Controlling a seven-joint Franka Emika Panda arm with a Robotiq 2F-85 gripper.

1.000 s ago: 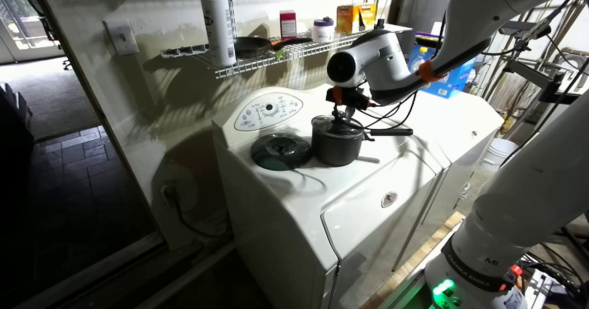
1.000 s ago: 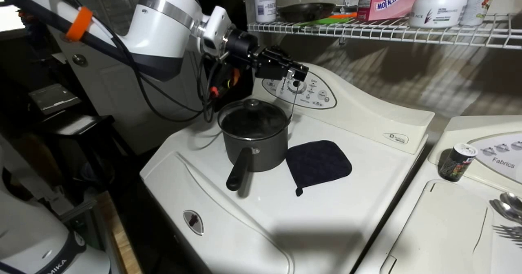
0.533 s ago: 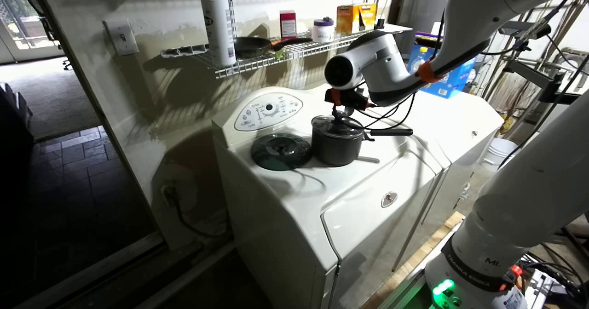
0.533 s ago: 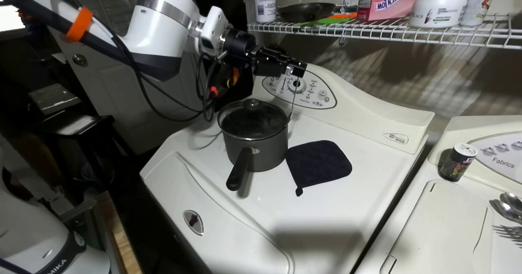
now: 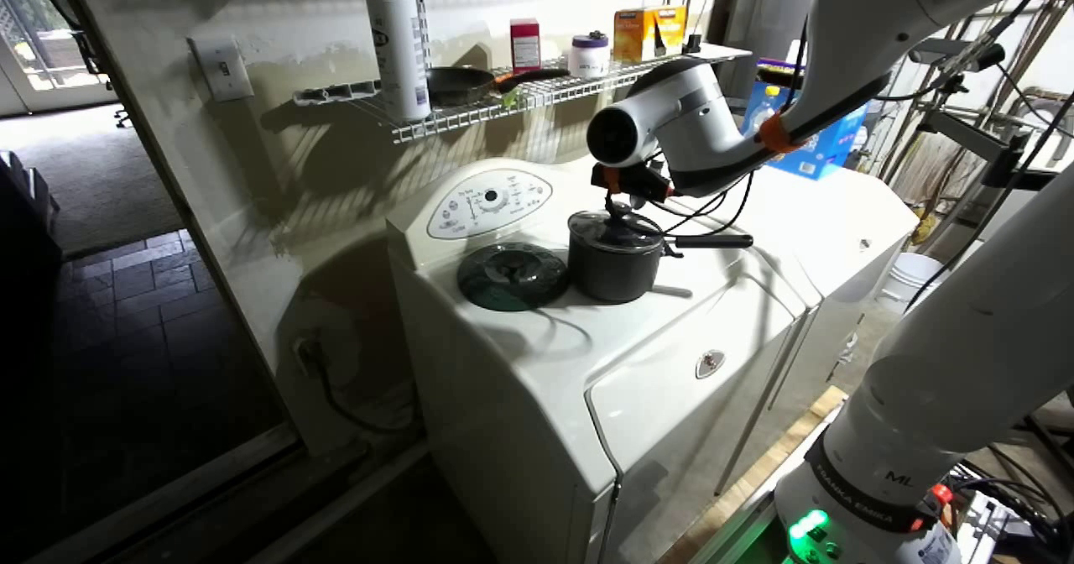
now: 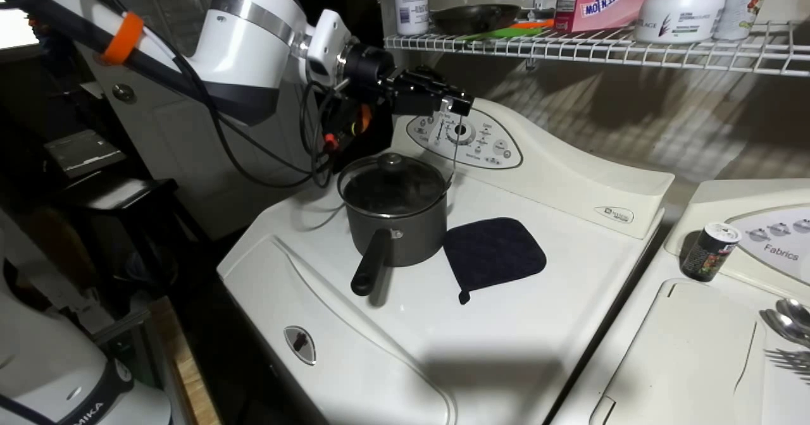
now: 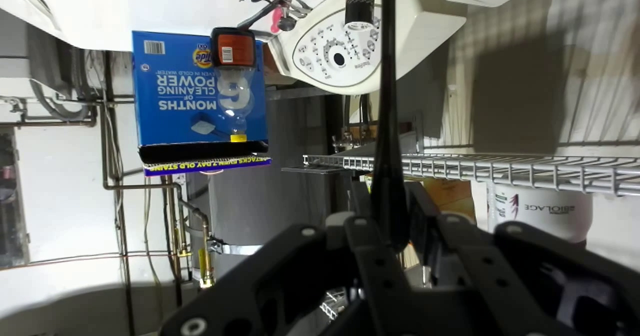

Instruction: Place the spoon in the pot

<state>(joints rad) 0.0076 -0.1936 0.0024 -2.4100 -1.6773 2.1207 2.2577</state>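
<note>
Arm (image 6: 250, 45) and gripper (image 6: 457, 105) have shifted slightly since the earlier frame: in an exterior view they sit a touch farther left, and the gripper's tip is a little higher. The upper end of the spoon (image 7: 388, 111) has gone along with them, while its lower end keeps almost the same place. Pot (image 6: 398, 238), lid (image 6: 389, 191) and dark pot holder (image 6: 497, 254) are where they were.

As for the jaws, the wrist view shows them nearly closed, one on each side of the spoon's dark handle, which fills the gap between them; they have hold of it. In an exterior view the spoon hangs from them almost upright, leaning slightly, and its lower end appears just outside the rim of the pot. Whether it touches the rim cannot be told, and the shape of that end is too small to make out.

In both exterior views the pot stands upright on the white worktop (image 6: 436, 311) with the lid over its mouth. Its black handle (image 6: 373, 264) points toward the front edge. The pot holder lies flat just beside the pot, and a dark round disc (image 5: 503, 272) lies near it in an exterior view.
</note>
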